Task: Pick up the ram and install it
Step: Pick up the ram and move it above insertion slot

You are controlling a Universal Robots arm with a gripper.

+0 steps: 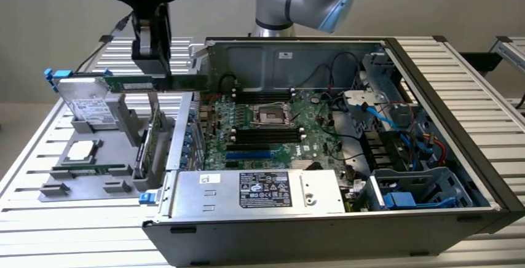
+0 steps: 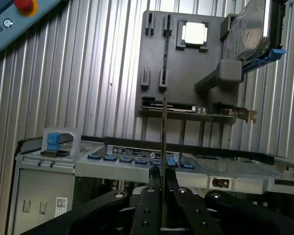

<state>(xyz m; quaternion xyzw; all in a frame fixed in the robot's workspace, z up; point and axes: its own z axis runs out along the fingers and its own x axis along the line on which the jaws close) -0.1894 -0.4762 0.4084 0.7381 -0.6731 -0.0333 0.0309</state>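
Holder beside case
Grey plastic parts holder [image 1: 110, 154] is set at the exterior view's left of open black metal computer case [image 1: 328, 237].

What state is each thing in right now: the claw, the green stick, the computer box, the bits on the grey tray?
Black two-fingered gripper: shut on the ram stick.
Long thin green ram stick: gripped, held level in the air.
Black computer case: lying open, green motherboard exposed.
Silver hard drive: propped in the grey plastic holder.
Square silver processor chip: lying flat on the holder.
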